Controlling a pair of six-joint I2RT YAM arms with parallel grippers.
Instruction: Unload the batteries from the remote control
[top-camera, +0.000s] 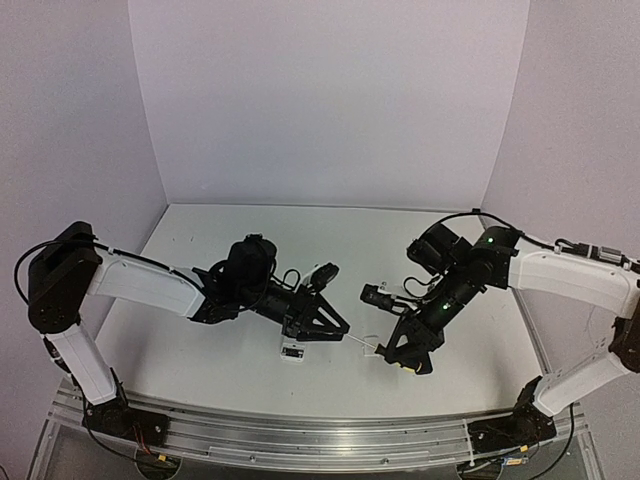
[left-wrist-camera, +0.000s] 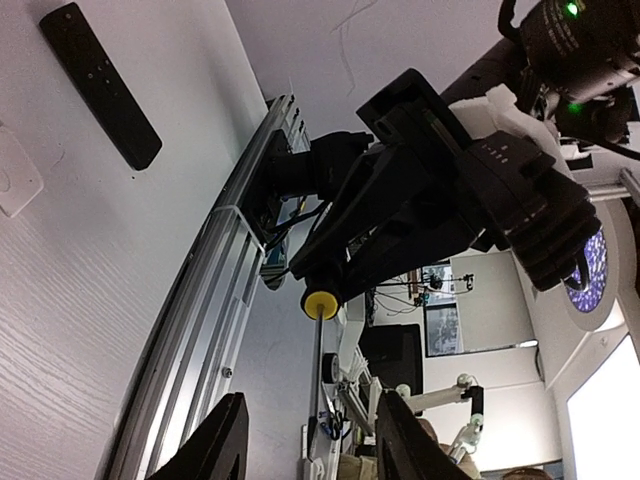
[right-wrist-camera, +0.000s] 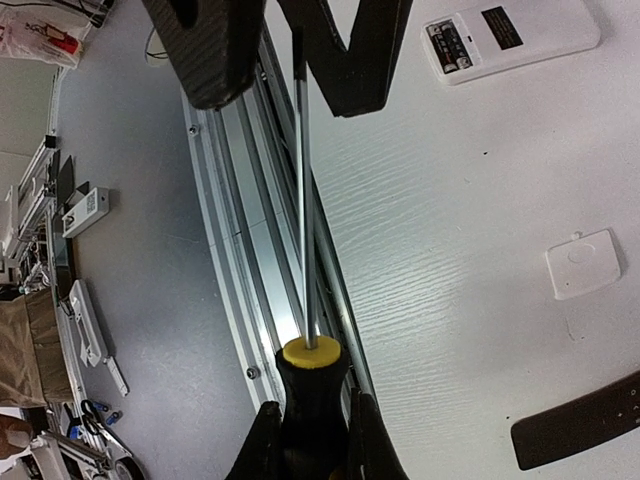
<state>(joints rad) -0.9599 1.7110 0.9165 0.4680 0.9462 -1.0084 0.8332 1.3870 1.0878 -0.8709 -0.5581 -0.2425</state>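
Observation:
The white remote (right-wrist-camera: 510, 35) lies back-up on the table, its battery bay (right-wrist-camera: 450, 45) open; the batteries in it are too small to make out. In the top view the remote (top-camera: 293, 351) lies just below my left gripper (top-camera: 335, 328). My right gripper (right-wrist-camera: 310, 420) is shut on the black, yellow-collared handle of the screwdriver (right-wrist-camera: 312, 385). Its steel shaft (top-camera: 362, 343) runs left and passes between the open fingers (right-wrist-camera: 200, 50) of my left gripper (left-wrist-camera: 310, 400), which touch nothing. The left wrist view shows the screwdriver (left-wrist-camera: 320, 303) end-on, pointing at the camera.
A small white battery cover (right-wrist-camera: 583, 263) lies loose on the table, also in the left wrist view (left-wrist-camera: 10, 170). A black remote (left-wrist-camera: 100, 85) lies nearby, its end showing in the right wrist view (right-wrist-camera: 580, 430). The aluminium rail (top-camera: 300, 435) runs along the table's near edge.

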